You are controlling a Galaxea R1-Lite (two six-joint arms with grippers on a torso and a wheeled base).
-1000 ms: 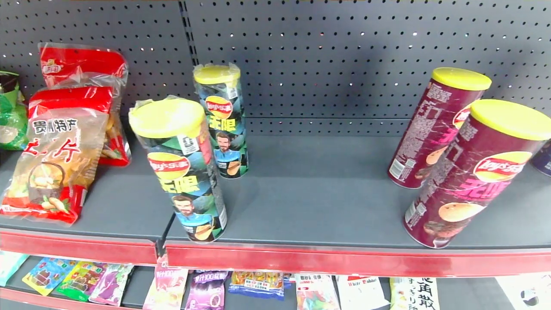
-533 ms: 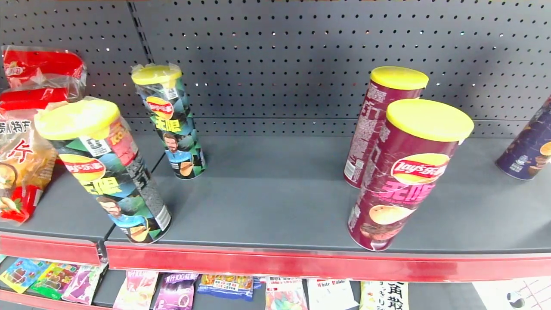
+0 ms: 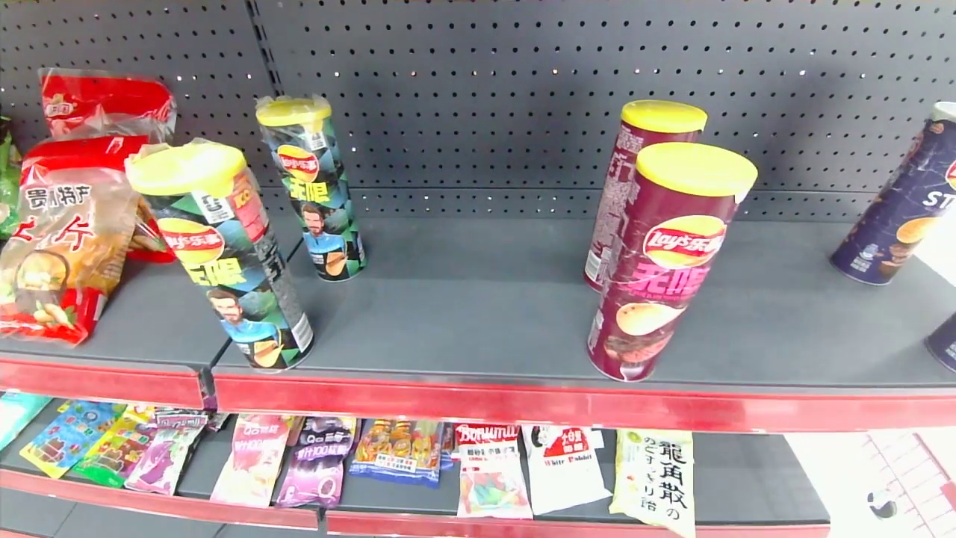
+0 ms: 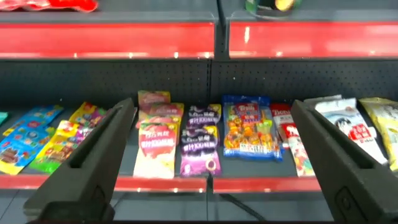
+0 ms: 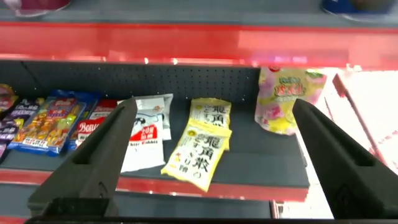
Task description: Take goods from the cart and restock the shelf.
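L gripper (image 4: pixel 212 109): fingers wide apart, nothing btw them; R gripper (image 5: pixel 214 104) same. Both face the lower board of the grey metal shelf w/ red front strips (image 3: pixel 485 299), level w/ the flat snack packets (image 4: pixel 199 140); the upper board is above both. Its bare stretch lies btw the green-blue crisp tube w/ yellow lid (image 3: pixel 224 254) and the maroon crisp tube w/ yellow lid (image 3: pixel 661 261), both upright. L sits under the former, R right of the latter, so L is nearer. Prob. next: stock from cart.
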